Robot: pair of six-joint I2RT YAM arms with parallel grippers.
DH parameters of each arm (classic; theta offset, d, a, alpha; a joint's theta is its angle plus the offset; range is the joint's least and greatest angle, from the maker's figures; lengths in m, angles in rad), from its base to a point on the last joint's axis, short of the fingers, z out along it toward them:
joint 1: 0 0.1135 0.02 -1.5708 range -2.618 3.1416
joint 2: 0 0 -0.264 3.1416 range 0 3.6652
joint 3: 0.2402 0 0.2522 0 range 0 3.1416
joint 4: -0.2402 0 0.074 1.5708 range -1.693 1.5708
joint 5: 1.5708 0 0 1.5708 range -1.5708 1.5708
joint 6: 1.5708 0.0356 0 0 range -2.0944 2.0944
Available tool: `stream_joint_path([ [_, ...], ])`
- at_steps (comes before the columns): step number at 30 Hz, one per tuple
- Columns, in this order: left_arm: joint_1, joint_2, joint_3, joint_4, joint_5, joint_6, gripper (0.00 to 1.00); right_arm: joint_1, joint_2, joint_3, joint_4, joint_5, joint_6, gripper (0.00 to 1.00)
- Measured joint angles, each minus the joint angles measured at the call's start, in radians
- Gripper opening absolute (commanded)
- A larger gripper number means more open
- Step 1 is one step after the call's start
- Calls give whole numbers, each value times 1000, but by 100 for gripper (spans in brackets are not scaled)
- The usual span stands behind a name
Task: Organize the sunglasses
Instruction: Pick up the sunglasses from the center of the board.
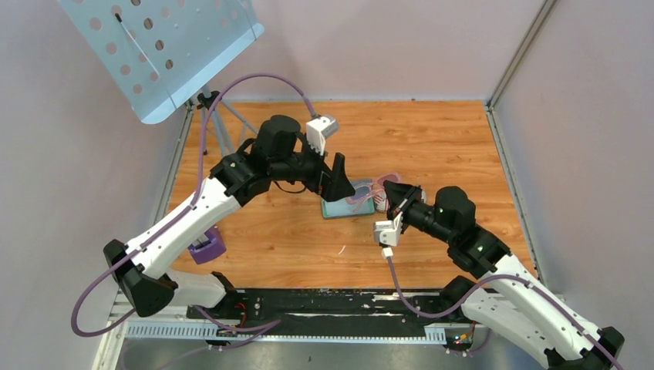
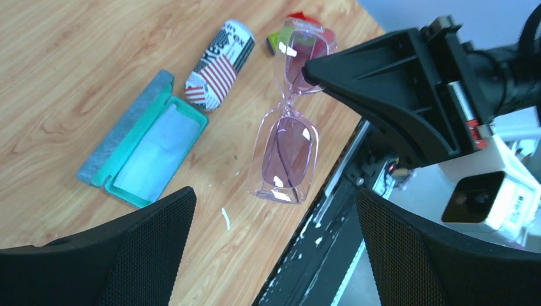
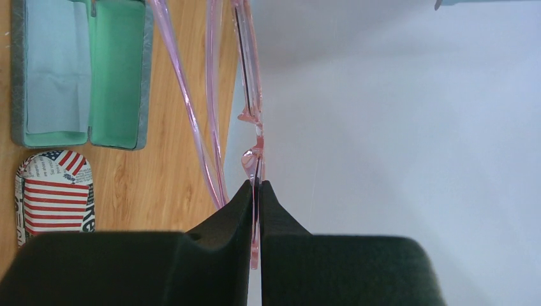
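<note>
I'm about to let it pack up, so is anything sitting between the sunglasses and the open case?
Nothing visible does. The right hand holds the sunglasses by one lens, beside the open case. The flag-patterned case lies off that case's end, not between them.

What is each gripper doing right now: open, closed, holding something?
Left gripper: open, holding nothing.
Right gripper: closed on the small sunglasses with pink tinted lenses and a thin clear purple-pink frame.
</note>
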Motion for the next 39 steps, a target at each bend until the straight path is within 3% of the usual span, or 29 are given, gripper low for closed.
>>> stream_joint_path([
  [5, -54, 51, 5, -62, -32, 62, 98, 29, -8, -23, -2, 2, -53, 0],
  [10, -60, 94, 5, -73, -39, 90, 90, 52, -7, -25, -7, 10, -82, 0],
  [23, -111, 162, 47, -122, -41, 163, 80, 90, 51, -24, -31, 66, -62, 0],
  [33, -119, 194, 60, -132, -59, 212, 80, 99, 56, -14, -50, 75, -51, 0],
  [39, -119, 243, 63, -137, -51, 222, 70, 107, 56, -9, -49, 81, -47, 0],
])
